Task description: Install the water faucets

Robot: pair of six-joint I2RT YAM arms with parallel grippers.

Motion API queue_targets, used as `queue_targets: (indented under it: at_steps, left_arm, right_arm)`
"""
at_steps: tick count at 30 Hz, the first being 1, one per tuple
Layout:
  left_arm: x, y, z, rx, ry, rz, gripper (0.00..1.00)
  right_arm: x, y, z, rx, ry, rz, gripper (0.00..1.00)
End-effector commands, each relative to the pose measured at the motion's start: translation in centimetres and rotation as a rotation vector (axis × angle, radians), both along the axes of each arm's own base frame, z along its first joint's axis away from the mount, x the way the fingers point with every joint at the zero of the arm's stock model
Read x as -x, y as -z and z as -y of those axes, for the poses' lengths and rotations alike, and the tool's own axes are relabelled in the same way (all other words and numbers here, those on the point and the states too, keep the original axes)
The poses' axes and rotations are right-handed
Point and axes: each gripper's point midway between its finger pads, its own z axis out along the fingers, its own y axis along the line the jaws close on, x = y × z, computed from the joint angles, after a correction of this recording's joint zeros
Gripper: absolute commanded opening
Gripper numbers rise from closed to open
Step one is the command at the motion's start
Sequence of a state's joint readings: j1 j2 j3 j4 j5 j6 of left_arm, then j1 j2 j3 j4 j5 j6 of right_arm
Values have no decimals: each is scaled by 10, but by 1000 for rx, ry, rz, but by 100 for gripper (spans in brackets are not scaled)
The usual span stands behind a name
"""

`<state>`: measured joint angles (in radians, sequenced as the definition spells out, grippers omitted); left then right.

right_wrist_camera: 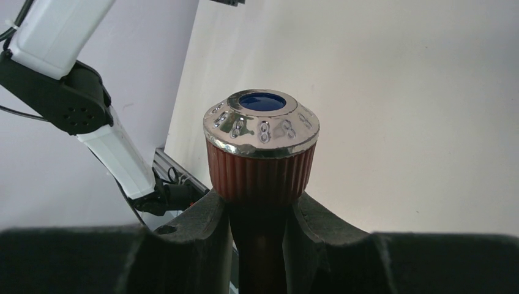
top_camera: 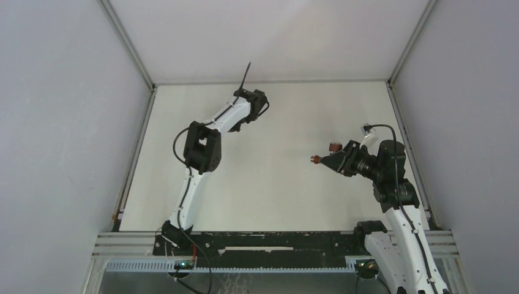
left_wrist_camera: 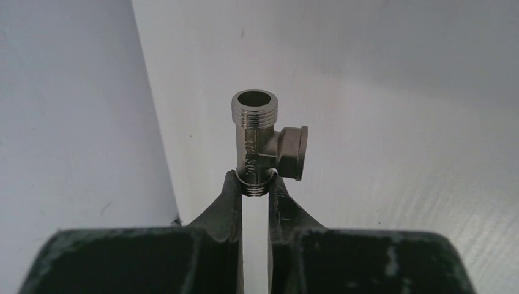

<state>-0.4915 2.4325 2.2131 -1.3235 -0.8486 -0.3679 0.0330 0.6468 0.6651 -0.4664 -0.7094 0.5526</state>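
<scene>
In the left wrist view my left gripper (left_wrist_camera: 256, 182) is shut on the lower threaded end of a small silvery tee fitting (left_wrist_camera: 262, 142). The fitting stands upright above the white table, its side port facing right. In the top view that gripper (top_camera: 254, 99) is far back near the middle; the fitting cannot be made out there. My right gripper (right_wrist_camera: 260, 205) is shut on the stem of a reddish-brown water faucet (right_wrist_camera: 262, 160), whose ribbed knob with chrome cap and blue disc sits just past the fingertips. From above, the faucet (top_camera: 324, 155) juts left of the right gripper (top_camera: 333, 160), at mid-right.
White walls enclose the table on the left, back and right, with aluminium posts (top_camera: 128, 43) in the corners. A black rail (top_camera: 263, 242) runs along the near edge between the arm bases. The left arm (right_wrist_camera: 92, 119) shows in the right wrist view.
</scene>
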Motion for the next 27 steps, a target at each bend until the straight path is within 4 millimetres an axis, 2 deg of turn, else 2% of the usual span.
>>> queue_targets:
  at_steps: [1, 10, 15, 19, 27]
  left_arm:
    - [14, -14, -14, -208, 12, 1, 0]
    - [50, 4, -26, -379, 58, -94, 0]
    - [65, 8, -32, -392, 51, -113, 0]
    - [72, 13, -29, -383, 52, -122, 0]
    - [89, 36, -19, -376, 60, -181, 0]
  right_arm:
    - [-4, -26, 1, -7, -1, 87, 0]
    - [-5, -28, 0, -15, -6, 86, 0]
    - [-6, -27, -1, -17, -10, 81, 0]
    - [-5, -27, -1, -21, -11, 81, 0]
    - [-6, -30, -3, -30, -17, 90, 0]
